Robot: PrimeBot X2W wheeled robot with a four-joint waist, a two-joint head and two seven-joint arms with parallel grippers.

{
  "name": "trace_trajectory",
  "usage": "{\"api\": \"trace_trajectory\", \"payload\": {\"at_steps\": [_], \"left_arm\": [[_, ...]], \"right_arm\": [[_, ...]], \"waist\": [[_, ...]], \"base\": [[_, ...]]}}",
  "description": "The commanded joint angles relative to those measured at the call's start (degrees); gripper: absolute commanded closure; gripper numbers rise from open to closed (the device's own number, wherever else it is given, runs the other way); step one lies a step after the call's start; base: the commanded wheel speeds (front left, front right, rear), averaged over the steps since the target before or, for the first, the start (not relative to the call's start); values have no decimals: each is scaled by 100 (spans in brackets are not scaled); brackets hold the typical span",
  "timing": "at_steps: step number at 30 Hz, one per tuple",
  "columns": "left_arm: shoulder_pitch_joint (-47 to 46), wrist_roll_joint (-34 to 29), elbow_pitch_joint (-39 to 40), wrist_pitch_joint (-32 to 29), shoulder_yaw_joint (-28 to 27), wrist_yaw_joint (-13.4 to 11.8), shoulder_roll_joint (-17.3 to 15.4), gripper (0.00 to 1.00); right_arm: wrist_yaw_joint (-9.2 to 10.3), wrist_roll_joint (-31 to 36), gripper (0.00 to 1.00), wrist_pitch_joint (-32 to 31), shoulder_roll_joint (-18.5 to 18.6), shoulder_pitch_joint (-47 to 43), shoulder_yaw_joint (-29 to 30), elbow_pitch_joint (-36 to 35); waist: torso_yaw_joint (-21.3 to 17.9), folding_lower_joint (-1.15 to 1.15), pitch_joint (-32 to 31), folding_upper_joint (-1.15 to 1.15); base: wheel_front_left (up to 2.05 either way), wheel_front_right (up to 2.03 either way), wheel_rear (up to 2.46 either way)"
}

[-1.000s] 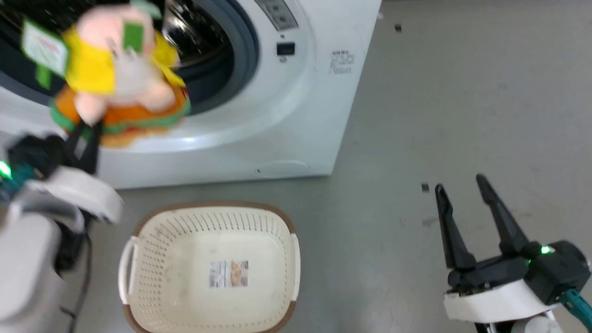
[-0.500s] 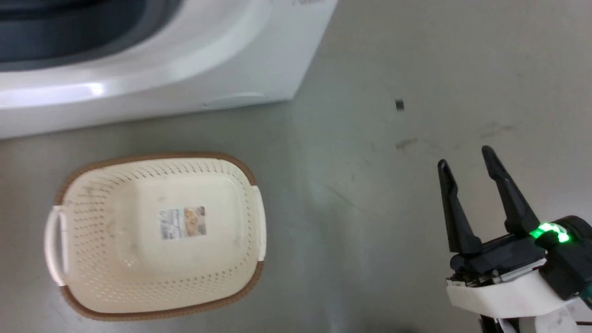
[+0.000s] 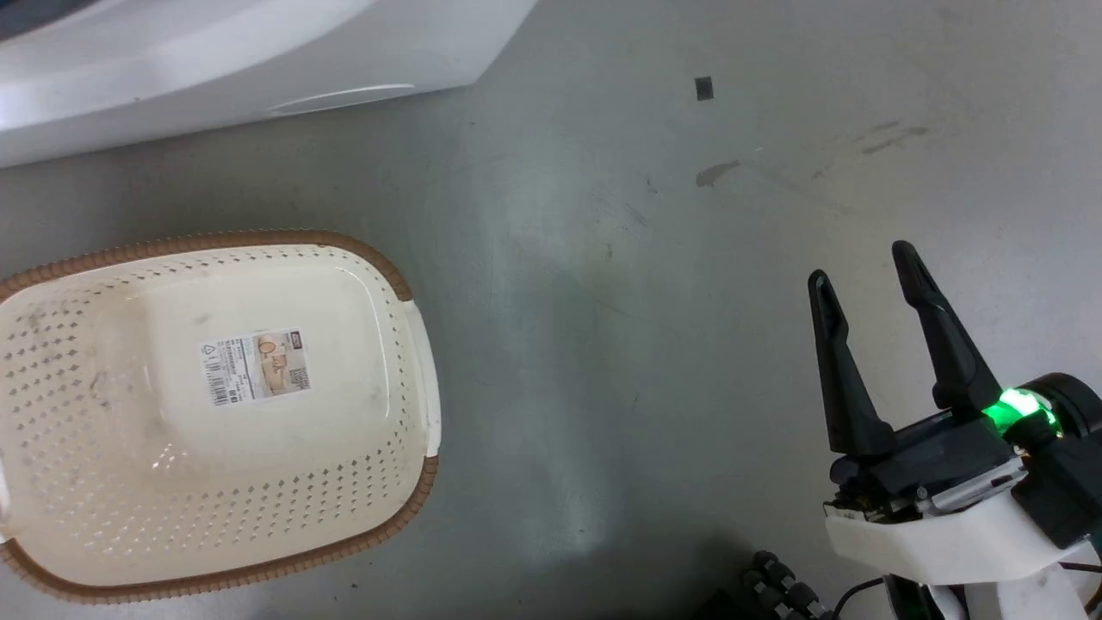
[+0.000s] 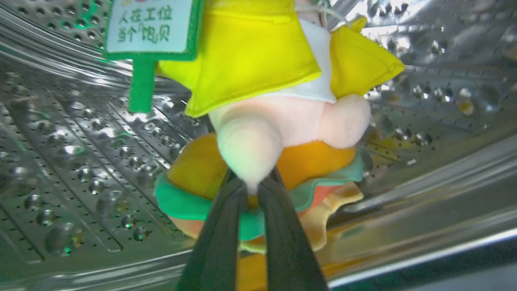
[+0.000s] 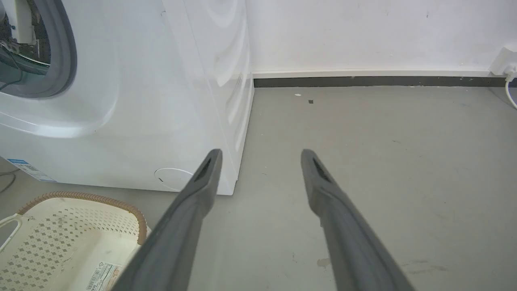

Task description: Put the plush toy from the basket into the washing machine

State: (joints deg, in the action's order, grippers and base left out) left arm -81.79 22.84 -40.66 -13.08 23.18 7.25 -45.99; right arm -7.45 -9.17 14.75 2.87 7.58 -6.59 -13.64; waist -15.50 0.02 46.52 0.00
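Observation:
In the left wrist view my left gripper (image 4: pixel 252 184) is shut on a pale pink limb of the plush toy (image 4: pixel 262 133), a hamburger with orange bun, green and yellow layers and a green tag. The toy hangs inside the washing machine's shiny perforated drum (image 4: pixel 68 145). The cream basket (image 3: pixel 112 482) with its brown rim sits on the floor at the lower left of the head view, with nothing in it but a label on its floor. The washing machine (image 3: pixel 215 52) fills the top left corner there. My right gripper (image 3: pixel 865 267) stands open over bare floor at the lower right.
The grey floor (image 3: pixel 620 301) stretches to the right of the basket, with a small dark square mark (image 3: pixel 704 88) on it. In the right wrist view a white wall with a dark baseboard (image 5: pixel 363 81) runs behind, and a white cable (image 5: pixel 509 91) hangs at the far right.
The head camera has swung down and right, so the washer door, the toy and the left arm have left that view. The right gripper has moved lower, still open.

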Motion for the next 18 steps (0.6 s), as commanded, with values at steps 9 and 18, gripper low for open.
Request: {"api": "trace_trajectory", "payload": {"at_steps": [9,18], "left_arm": [[-338,650,-274,-54,1409,23,-157,84],[-132,1099,-801,820,1814,23,60,0]], "right_arm": [[-3,-109,0,24,0,169,2,77],[-3,21,0,25,0,244,99,178]], "waist": [[-9,-2,-23,0],[200,-2,-517,0]], "base": [[0,0,0],[0,0,0]]}}
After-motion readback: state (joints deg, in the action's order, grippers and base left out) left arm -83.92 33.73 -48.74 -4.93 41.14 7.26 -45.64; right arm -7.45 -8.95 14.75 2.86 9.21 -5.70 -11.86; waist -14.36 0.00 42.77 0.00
